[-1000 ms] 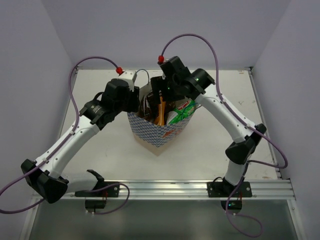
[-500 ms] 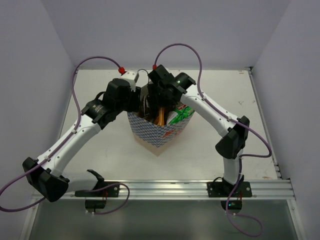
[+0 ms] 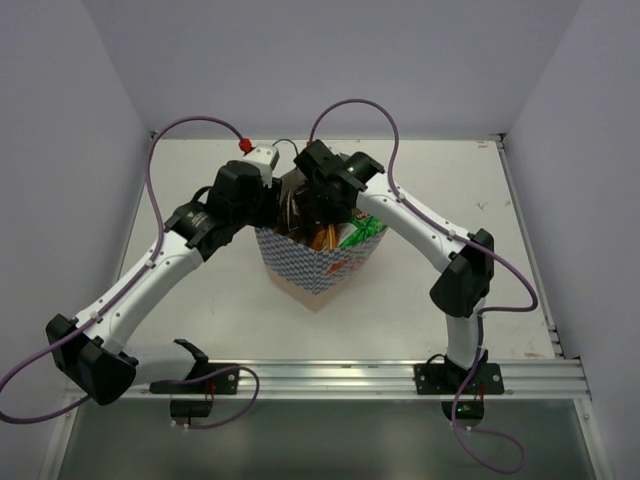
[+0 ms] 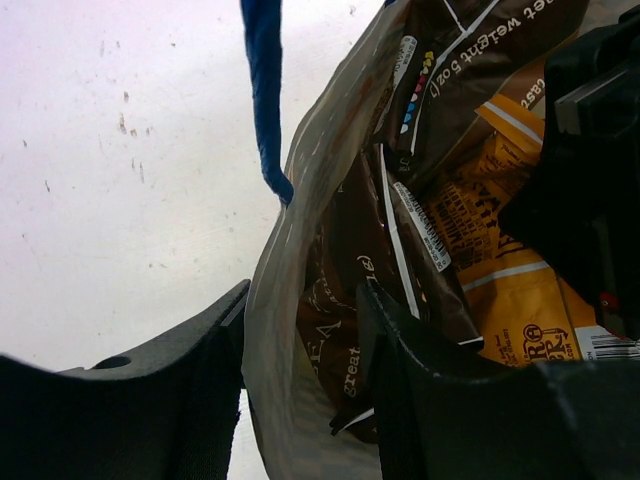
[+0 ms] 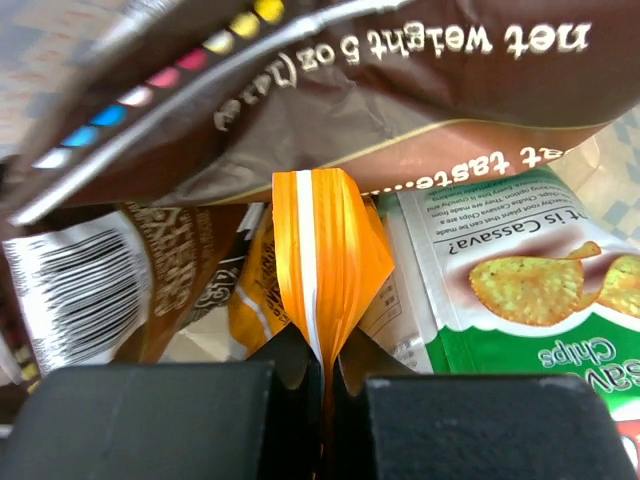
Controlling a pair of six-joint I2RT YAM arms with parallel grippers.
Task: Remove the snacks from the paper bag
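Observation:
The paper bag stands upright mid-table with its mouth open. My left gripper straddles its left wall, one finger outside and one inside. It is part open around the wall together with the edge of a dark brown snack packet. My right gripper is down in the bag's mouth, shut on the top seam of the orange-yellow packet. A second brown packet lies across above it. The green-and-white packet sits to its right and pokes out of the bag.
A blue cord handle hangs outside the bag's left wall over the white tabletop. Both arms crowd over the bag's mouth, and the right wrist's black body shows in the left wrist view. Walls enclose the table on three sides.
The right arm has dipped into the bag's mouth, and its jaws have closed on the orange-yellow packet. The left arm and the bag have stayed put.

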